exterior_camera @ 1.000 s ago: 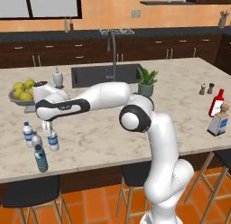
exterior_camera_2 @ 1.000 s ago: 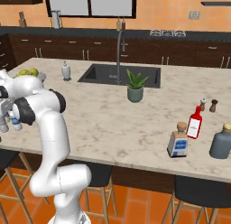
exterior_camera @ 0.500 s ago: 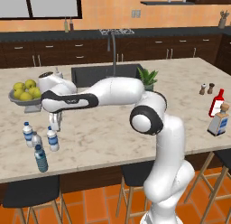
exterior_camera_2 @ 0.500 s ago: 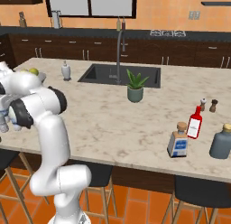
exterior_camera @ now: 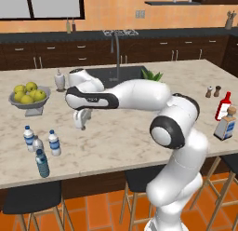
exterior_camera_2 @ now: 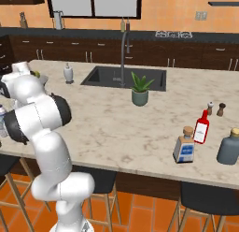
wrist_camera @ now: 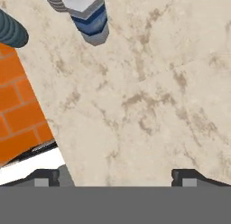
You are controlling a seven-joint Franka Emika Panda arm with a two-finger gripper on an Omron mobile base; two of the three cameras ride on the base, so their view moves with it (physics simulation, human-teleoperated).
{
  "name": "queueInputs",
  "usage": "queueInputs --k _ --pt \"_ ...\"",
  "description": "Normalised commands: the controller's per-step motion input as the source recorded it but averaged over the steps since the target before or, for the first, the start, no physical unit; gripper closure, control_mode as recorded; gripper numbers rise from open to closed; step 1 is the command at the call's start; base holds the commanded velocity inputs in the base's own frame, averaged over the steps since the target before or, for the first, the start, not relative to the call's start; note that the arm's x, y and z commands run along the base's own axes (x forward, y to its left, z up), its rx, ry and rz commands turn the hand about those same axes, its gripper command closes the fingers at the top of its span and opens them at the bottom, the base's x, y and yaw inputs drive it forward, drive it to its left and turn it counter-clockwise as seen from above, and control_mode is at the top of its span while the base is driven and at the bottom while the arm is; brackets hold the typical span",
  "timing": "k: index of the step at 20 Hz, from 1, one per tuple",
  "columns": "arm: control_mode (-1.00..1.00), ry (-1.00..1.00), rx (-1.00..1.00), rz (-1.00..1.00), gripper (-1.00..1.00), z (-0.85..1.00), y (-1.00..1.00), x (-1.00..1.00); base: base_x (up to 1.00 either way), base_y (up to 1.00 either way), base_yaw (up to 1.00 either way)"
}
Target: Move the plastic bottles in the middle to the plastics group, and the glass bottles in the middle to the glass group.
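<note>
The hand hangs with its jaws spread wide and nothing between them, above bare marble surface. The plastic bottles stand clustered near the surface's front-left edge, apart from the hand. The glass bottles stand near the right edge, just beside the red bottle.

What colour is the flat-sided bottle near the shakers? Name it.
Red, with a white label; the right base view shows it best.
</note>
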Motion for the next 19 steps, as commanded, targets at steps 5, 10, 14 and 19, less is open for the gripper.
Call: queueInputs --k 5,10,14,19 --pt "-1.00 0.00 0.03 -0.42 -1.00 0.22 -1.00 -0.02 0.00 0.00 0.00" --pt "-1.00 0.00 0.07 -0.42 -1.00 0.22 -1.00 -0.18 0.00 0.00 0.00" --pt "-1.00 -0.01 0.05 -0.42 -1.00 0.11 -1.00 -0.33 0.00 0.00 0.00" --pt "-1.00 -0.01 0.07 -0.42 -1.00 0.16 -1.00 -0.37 0.00 0.00 0.00"
